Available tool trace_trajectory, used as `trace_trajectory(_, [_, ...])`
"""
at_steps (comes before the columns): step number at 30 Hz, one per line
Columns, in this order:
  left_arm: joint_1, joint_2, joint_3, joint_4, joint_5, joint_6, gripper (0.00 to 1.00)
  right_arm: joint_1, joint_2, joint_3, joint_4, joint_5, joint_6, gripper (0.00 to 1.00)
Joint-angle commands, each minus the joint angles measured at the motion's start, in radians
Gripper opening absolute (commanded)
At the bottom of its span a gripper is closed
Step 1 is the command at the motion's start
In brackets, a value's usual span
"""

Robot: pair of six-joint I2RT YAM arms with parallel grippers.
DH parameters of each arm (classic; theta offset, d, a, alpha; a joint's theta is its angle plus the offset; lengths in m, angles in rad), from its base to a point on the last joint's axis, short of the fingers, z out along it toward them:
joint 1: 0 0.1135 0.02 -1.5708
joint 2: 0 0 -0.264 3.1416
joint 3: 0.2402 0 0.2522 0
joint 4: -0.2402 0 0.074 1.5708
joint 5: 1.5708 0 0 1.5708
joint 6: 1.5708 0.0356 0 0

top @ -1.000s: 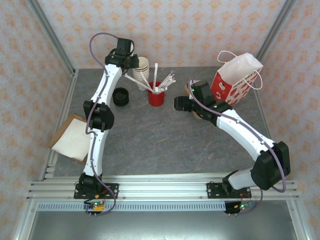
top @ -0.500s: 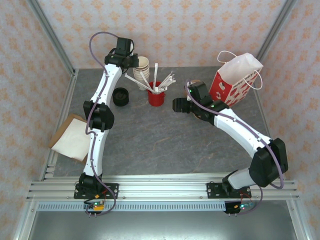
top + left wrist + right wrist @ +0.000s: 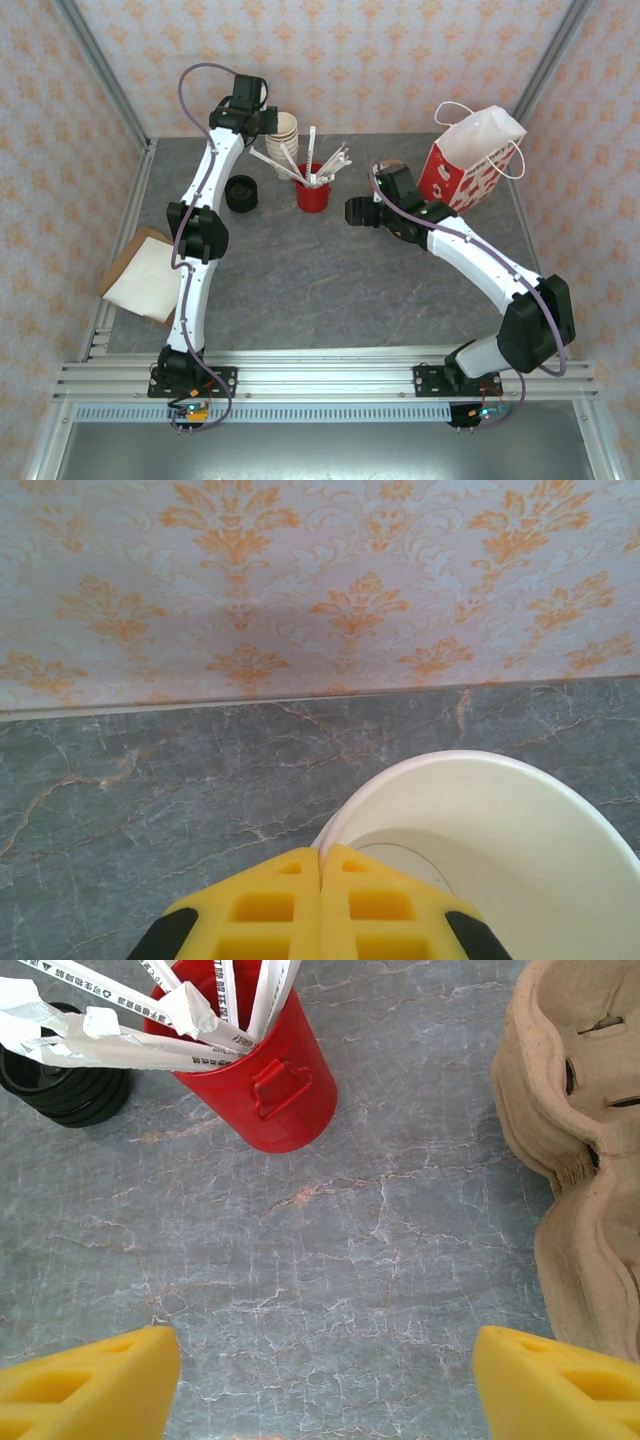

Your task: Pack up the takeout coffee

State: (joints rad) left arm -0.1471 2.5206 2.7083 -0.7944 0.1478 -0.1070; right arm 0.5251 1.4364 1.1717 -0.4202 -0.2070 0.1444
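Cream cup stack (image 3: 286, 135), far left on the desk (image 3: 330, 275): left fingers (image 3: 320, 865) have just shut, pinching the top cup (image 3: 480, 830) by its rim. Right fingers (image 3: 325, 1355) hang wide, empty. Black lids (image 3: 241, 193) lie nearby; no lidded takeout coffee assembled yet.
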Motion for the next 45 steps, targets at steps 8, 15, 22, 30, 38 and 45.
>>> trace_trajectory(8, [-0.002, -0.079, 0.047, 0.041, -0.012, -0.046, 0.00, 0.007, 0.005, 0.029, -0.019, 0.008, -0.013, 0.78])
trace_trajectory(15, [-0.002, -0.145, 0.049, 0.063, -0.037, -0.069, 0.00, 0.008, -0.013, 0.034, -0.024, 0.021, -0.008, 0.77])
trace_trajectory(22, [-0.002, -0.244, 0.063, 0.053, -0.070, -0.066, 0.00, 0.007, -0.056, 0.038, -0.020, 0.039, -0.003, 0.77])
trace_trajectory(30, [-0.031, -0.503, -0.015, -0.129, 0.046, -0.127, 0.00, 0.007, -0.158, 0.037, -0.011, 0.132, -0.006, 0.78])
trace_trajectory(38, [-0.318, -1.130, -1.067, 0.197, -0.037, -0.109, 0.00, -0.008, -0.248, 0.029, -0.084, 0.250, -0.049, 0.79])
trace_trajectory(45, [-0.505, -1.282, -1.628, 0.466, -0.141, -0.227, 0.00, -0.095, -0.303, -0.032, -0.112, 0.253, -0.021, 0.79])
